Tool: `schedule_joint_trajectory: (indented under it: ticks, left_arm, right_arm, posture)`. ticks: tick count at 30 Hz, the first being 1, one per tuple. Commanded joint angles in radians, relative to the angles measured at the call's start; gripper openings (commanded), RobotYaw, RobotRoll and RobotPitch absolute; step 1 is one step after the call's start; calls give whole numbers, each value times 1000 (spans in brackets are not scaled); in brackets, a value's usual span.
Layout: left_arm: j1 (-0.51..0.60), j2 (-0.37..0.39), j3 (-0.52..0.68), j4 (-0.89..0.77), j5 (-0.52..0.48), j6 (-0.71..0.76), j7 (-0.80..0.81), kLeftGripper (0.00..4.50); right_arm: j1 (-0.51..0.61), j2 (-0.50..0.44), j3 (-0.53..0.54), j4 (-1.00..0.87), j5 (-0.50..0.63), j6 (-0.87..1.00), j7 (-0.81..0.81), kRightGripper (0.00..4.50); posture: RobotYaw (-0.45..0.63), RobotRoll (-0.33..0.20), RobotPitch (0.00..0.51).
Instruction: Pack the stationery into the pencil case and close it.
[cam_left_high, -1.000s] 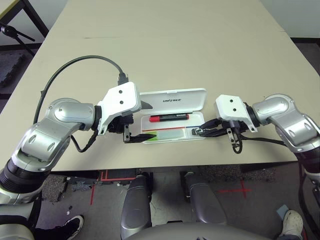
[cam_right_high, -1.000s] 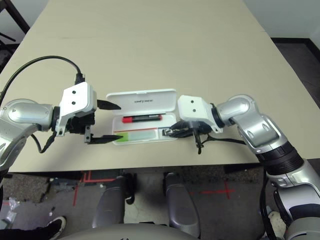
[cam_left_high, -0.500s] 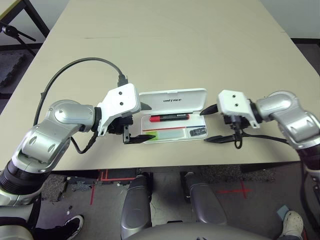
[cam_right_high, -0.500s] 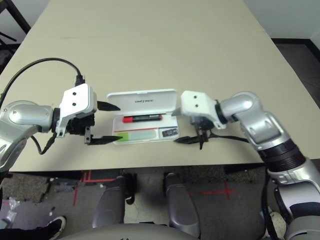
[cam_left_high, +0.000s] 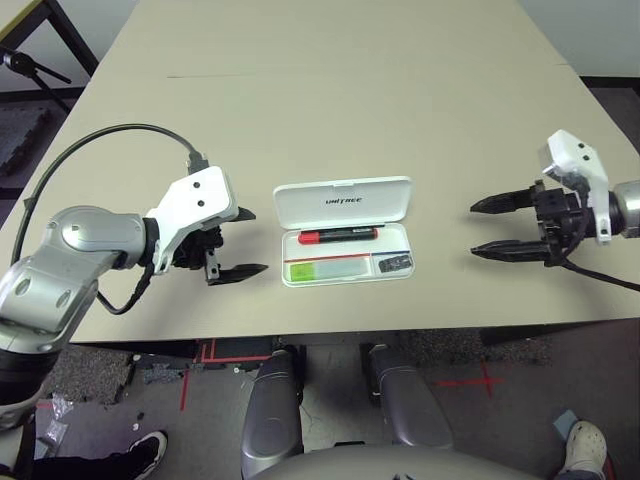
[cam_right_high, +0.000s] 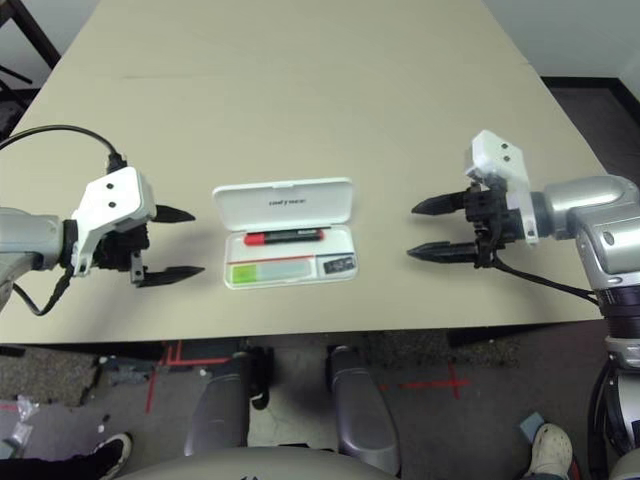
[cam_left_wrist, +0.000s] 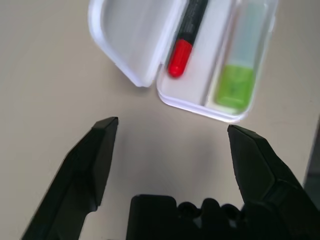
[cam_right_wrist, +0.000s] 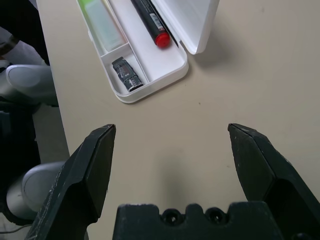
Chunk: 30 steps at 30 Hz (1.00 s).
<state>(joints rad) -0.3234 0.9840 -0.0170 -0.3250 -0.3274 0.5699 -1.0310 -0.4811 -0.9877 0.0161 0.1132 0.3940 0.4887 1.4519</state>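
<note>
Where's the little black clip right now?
The clip lies inside the open pencil case, in its small compartment at the robot's right end, beside the green-and-white bar and nearer than the red marker.

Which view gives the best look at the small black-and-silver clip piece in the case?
The right wrist view: the clip piece lies plainly in its own small compartment of the pencil case. Both eye views show it as a small dark speck. In the left wrist view it can't be made out.

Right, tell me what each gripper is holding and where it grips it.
Nothing is held. The left gripper and the right gripper are both open and empty, clear of the pencil case.
</note>
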Motion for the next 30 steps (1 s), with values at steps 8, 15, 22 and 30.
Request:
schedule_joint_trajectory:
  ticks: [8,15,22,30]
  left_arm:
    - [-102,-155,-62,343,172,-221,110,344]
    - [-178,-245,-81,464,221,-311,135,24]
    - [-236,-320,-86,506,226,-359,138,24]
    - [-232,-341,-90,427,170,-306,67,24]
  right_arm:
    - [29,3,-21,-47,22,21,-40,4500]
    - [40,0,-18,-55,19,13,-49,4500]
    - [52,-5,-17,-57,12,0,-56,4500]
    - [52,-3,-16,-53,9,-8,-59,4500]
  posture:
    - [-102,0,195]
    - [-111,0,187]
    - [-116,0,182]
    - [-122,0,177]
